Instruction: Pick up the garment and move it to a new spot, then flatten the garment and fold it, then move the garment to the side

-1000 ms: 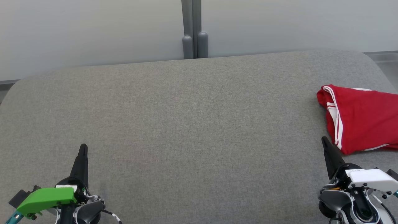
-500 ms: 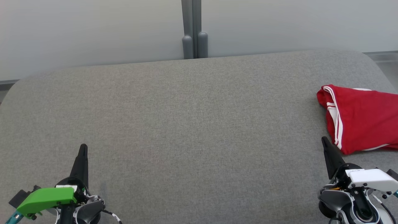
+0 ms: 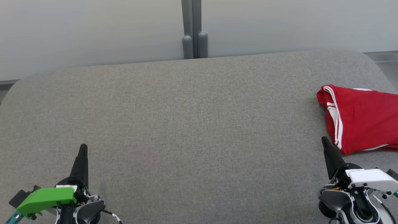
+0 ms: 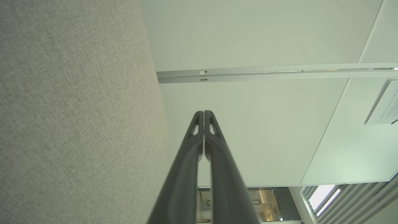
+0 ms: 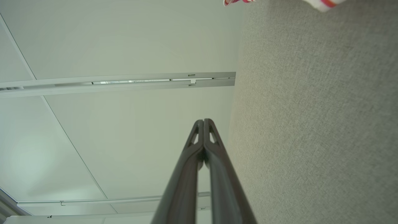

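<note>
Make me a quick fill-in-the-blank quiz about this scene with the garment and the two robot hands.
1. The striped garment is mainly ____ in colour.
2. Of the left hand and the right hand, the garment lies nearer the ____ one.
3. Both hands are ____ and hold nothing.
4. The garment rests on a ____ fabric surface.
Missing words: red; right; shut; grey.

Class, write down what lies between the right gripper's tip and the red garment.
Nothing but a narrow strip of bare grey cushion, seen in the head view between the right gripper and the red garment.
</note>
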Robot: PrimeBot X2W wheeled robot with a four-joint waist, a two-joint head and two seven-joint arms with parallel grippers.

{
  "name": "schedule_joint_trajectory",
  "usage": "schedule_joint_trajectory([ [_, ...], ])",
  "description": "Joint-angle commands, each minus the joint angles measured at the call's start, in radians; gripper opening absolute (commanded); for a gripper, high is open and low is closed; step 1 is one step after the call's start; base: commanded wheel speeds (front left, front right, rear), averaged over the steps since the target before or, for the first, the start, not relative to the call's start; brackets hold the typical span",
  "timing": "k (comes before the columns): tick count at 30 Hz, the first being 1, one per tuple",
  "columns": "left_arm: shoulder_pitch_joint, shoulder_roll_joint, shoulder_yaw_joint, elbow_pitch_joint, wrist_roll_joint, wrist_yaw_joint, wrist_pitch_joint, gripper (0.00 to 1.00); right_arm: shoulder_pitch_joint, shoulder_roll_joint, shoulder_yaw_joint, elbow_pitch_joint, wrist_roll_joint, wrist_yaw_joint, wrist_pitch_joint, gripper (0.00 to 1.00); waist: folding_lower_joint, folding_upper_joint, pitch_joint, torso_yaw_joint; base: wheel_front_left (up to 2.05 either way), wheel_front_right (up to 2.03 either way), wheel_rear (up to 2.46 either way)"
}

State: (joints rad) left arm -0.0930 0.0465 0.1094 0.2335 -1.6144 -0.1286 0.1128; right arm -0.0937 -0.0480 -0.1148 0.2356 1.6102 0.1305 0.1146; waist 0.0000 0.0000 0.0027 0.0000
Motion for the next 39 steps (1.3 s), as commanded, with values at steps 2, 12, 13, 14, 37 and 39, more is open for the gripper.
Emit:
schedule_joint_trajectory([
  [2, -0.009, 0.007, 0.003, -0.002, 0.0, -0.004, 0.001, 0.0, -0.009, -0.004, 0.001, -0.004, 0.007, 0.0, 0.006, 0.0, 0.0, 0.0, 0.0, 0.0, 0.0, 0.0, 0.0],
  [12, -0.009, 0.007, 0.003, -0.002, 0.0, -0.004, 0.001, 0.0, -0.009, -0.004, 0.001, -0.004, 0.007, 0.0, 0.006, 0.0, 0.0, 0.0, 0.0, 0.0, 0.0, 0.0, 0.0],
  [13, -0.009, 0.007, 0.003, -0.002, 0.0, -0.004, 0.001, 0.0, -0.009, -0.004, 0.001, -0.004, 0.007, 0.0, 0.006, 0.0, 0.0, 0.0, 0.0, 0.0, 0.0, 0.0, 0.0],
  [14, -0.009, 0.007, 0.003, -0.002, 0.0, -0.004, 0.001, 0.0, -0.009, -0.004, 0.001, -0.004, 0.007, 0.0, 0.006, 0.0, 0.0, 0.0, 0.0, 0.0, 0.0, 0.0, 0.0],
  [37, -0.009, 0.007, 0.003, -0.002, 0.0, -0.004, 0.001, 0.0, -0.009, -0.004, 0.001, -0.004, 0.007, 0.0, 0.006, 0.0, 0.0, 0.0, 0.0, 0.0, 0.0, 0.0, 0.0],
  [39, -0.009, 0.007, 0.003, -0.002, 0.0, -0.004, 0.001, 0.0, -0.009, -0.004, 0.001, -0.004, 0.007, 0.0, 0.006, 0.0, 0.0, 0.0, 0.0, 0.0, 0.0, 0.0, 0.0],
])
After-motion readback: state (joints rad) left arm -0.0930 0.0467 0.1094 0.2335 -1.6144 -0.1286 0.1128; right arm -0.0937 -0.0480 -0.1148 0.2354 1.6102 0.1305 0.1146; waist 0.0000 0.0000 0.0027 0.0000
